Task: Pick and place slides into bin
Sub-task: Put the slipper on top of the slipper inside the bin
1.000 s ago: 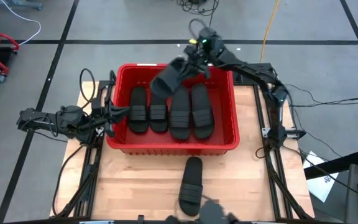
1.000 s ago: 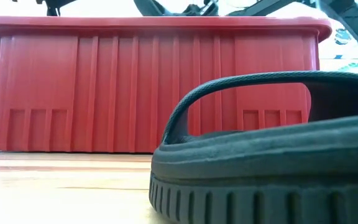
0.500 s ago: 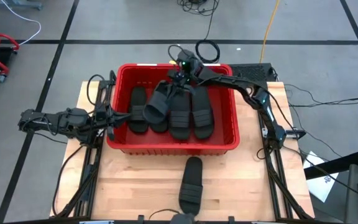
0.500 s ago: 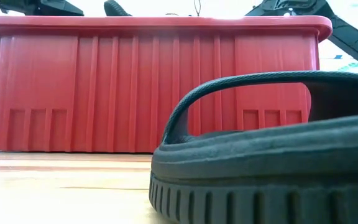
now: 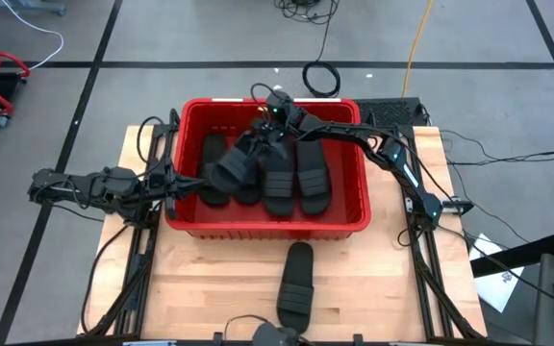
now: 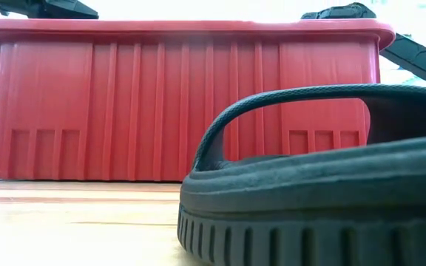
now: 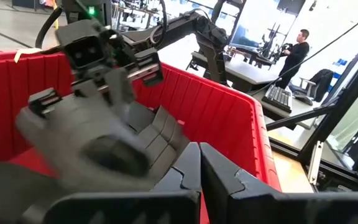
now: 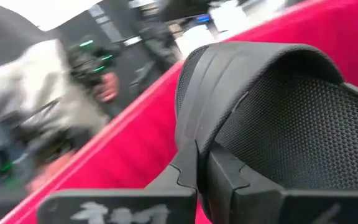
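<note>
The red bin (image 5: 267, 227) sits at the table's centre with several slides inside. The right gripper (image 5: 261, 142), reaching in from two o'clock, clamps a tilted slide (image 5: 233, 165) above them. One slide (image 5: 294, 286) lies at six o'clock. The left gripper (image 5: 183, 180), fingers together, waits at nine o'clock.

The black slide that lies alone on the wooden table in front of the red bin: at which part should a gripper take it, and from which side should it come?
Probably the strap. The slide lies flat, sole down, clear of the bin, and the low view shows its strap arching well above the footbed, leaving a gap for one finger. I would come from straight above with one finger under the arch and one outside.
</note>
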Motion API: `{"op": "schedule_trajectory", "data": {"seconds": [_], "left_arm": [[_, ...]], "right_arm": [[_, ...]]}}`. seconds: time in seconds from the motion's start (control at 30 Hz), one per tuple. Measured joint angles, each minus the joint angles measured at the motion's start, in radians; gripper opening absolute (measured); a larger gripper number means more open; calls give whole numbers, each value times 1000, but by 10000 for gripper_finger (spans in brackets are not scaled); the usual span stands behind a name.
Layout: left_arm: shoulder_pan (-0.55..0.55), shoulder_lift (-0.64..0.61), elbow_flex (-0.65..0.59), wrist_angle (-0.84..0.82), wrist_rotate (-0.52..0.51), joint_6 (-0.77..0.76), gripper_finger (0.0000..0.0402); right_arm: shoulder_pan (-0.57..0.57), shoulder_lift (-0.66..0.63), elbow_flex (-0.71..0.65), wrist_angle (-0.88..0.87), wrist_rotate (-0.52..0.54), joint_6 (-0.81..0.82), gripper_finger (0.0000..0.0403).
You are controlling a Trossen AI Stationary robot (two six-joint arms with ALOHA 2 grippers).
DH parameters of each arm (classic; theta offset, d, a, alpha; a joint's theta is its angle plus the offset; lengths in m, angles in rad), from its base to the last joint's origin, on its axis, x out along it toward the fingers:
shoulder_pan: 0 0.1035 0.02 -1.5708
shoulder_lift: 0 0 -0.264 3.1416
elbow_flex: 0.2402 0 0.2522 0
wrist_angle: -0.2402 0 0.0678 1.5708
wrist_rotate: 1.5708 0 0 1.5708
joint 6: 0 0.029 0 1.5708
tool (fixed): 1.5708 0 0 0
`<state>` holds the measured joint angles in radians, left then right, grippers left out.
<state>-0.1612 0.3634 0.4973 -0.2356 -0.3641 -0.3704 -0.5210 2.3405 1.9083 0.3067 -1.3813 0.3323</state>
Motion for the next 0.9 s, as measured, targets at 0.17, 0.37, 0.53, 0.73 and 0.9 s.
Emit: {"op": "schedule_trajectory", "data": {"seconds": [0.17,0.37,0.53,0.73,0.9], "left_arm": [[0,0,0,0,0,-10,16],[0,0,0,1,-1,-6,18],[0,0,0,8,-2,2,3],[0,0,0,46,-3,73,11],[0,0,0,90,-4,121,20]], "right_arm": [[-15,1,0,-93,114,-32,2],[-9,2,0,-247,155,-130,2],[-8,2,0,-297,180,-176,10],[-7,2,0,-274,180,-161,45],[2,2,0,-274,183,-155,87]]}}
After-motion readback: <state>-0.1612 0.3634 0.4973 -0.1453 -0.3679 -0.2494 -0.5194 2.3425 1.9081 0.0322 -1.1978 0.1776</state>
